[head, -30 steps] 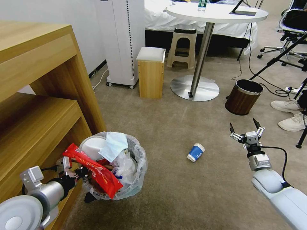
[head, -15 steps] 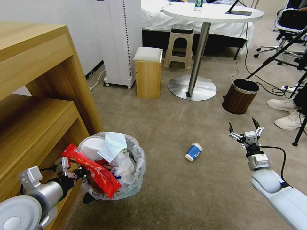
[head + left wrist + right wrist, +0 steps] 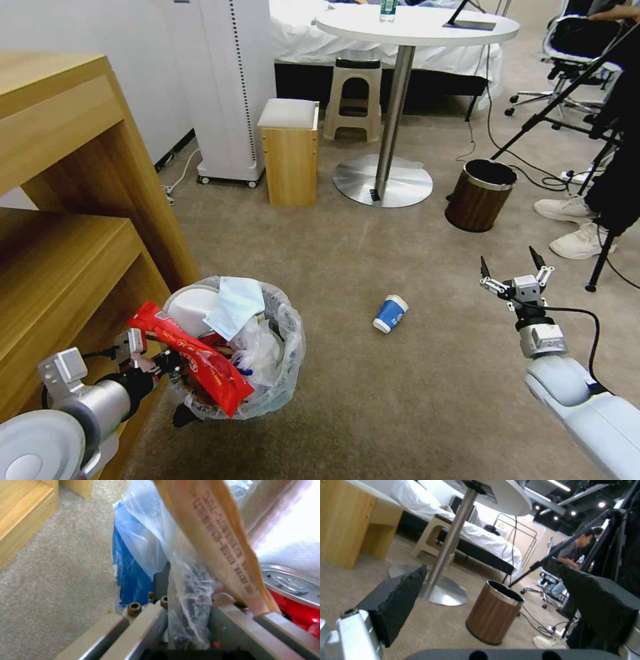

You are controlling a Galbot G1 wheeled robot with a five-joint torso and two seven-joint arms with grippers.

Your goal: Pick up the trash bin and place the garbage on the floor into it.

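Left wrist view: the left end effector [image 3: 186,620] is seen closed on the rim of the trash bin [image 3: 133,575], with the crinkled plastic liner [image 3: 190,592] and the dark rim pinched between its grey fingers [image 3: 146,625]. A red can [image 3: 293,605] lies inside the bin just past the grip, and a tan printed wrapper hangs over the rim above the fingers.

In the head view the left end effector [image 3: 157,363] is found at the near left edge of the trash bin [image 3: 267,393], which is held beside a wooden shelf unit [image 3: 73,253] and over the floor [image 3: 400,400]. The bin is heaped with garbage: a red wrapper [image 3: 193,357] draped over the rim, a pale blue face mask [image 3: 233,303] on top, and a white slipper [image 3: 190,307] behind them.

The right end effector [image 3: 515,273] is held well apart from the bin, raised above the carpet with its black-padded fingers [image 3: 403,600] spread wide and nothing gripped (the gap is seen plainly in the right wrist view). A blue paper cup [image 3: 390,313] lies on its side on the floor between the bin and the right end effector, touched by neither. Farther off stands a brown wood-grain bin [image 3: 480,195], near the base of a round white worktop [image 3: 417,23].
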